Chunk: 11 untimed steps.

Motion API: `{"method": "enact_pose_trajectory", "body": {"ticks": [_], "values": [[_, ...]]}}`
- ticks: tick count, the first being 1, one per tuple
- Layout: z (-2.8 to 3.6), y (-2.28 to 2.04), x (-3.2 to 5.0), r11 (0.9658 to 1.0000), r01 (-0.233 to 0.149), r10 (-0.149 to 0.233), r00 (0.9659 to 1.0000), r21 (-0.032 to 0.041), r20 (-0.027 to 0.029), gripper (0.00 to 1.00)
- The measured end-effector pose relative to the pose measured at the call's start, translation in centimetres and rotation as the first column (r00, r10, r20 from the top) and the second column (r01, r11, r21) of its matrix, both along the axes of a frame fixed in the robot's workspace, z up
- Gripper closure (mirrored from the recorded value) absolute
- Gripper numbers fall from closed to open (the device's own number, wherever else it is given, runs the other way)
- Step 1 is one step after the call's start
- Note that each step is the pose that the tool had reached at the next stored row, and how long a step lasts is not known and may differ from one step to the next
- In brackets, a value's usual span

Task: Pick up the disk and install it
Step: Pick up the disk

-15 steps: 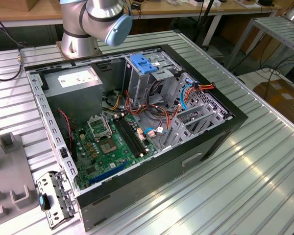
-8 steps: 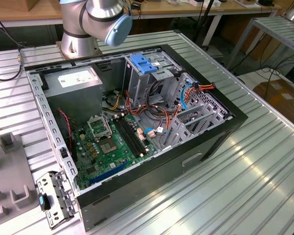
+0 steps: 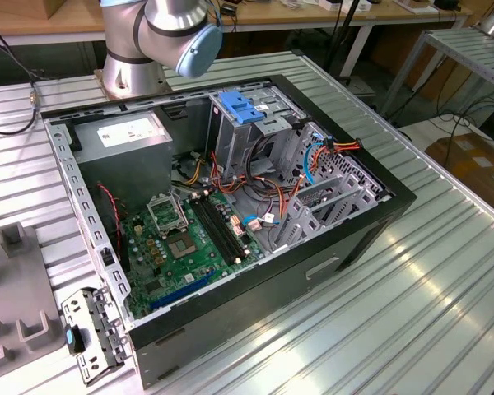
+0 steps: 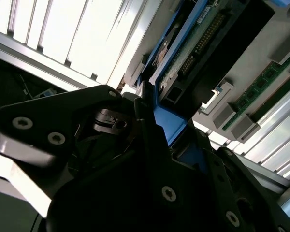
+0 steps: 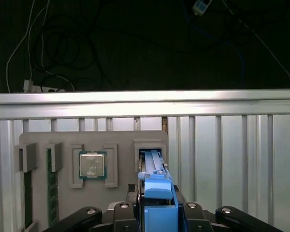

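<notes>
In both wrist views my gripper (image 5: 157, 209) is shut on the disk (image 5: 156, 186), which I see edge-on with its blue side rail between the black fingers (image 5: 123, 212). The disk's far end sits in or just above a slot of the grey parts holder (image 5: 150, 137); I cannot tell which. In the second wrist view the disk (image 4: 195, 46) shows its blue rail, green circuit board and connector pins, with the gripper (image 4: 159, 128) clamped on the rail. The open computer case (image 3: 395, 206) lies on the table in the exterior view, and its metal drive cage (image 3: 255, 136) is topped by a blue latch (image 3: 239, 107).
The grey holder also carries a processor chip (image 5: 92, 165) and memory sticks (image 5: 51, 188). Inside the case are a grey power-supply box (image 3: 123, 136), the green motherboard (image 3: 181, 239) and loose cables (image 3: 313, 156). The arm's base (image 3: 136, 66) stands behind the case on the ribbed aluminium table (image 3: 445, 313).
</notes>
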<state>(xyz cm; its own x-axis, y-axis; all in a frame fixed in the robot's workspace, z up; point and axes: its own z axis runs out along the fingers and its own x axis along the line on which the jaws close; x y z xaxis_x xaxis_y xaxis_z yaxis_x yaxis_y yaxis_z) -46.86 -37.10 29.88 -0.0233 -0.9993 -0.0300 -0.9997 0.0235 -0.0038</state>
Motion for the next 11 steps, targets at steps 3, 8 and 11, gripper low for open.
{"method": "enact_pose_trajectory", "body": {"ticks": [3,8,11], "values": [[0.34,0.0,0.0,1.0,0.0,0.0,1.0,0.0,0.0,0.63],[1.14,0.0,0.0,1.0,0.0,0.0,1.0,0.0,0.0,0.63],[1.87,0.0,0.0,1.0,0.0,0.0,1.0,0.0,0.0,0.63]]}}
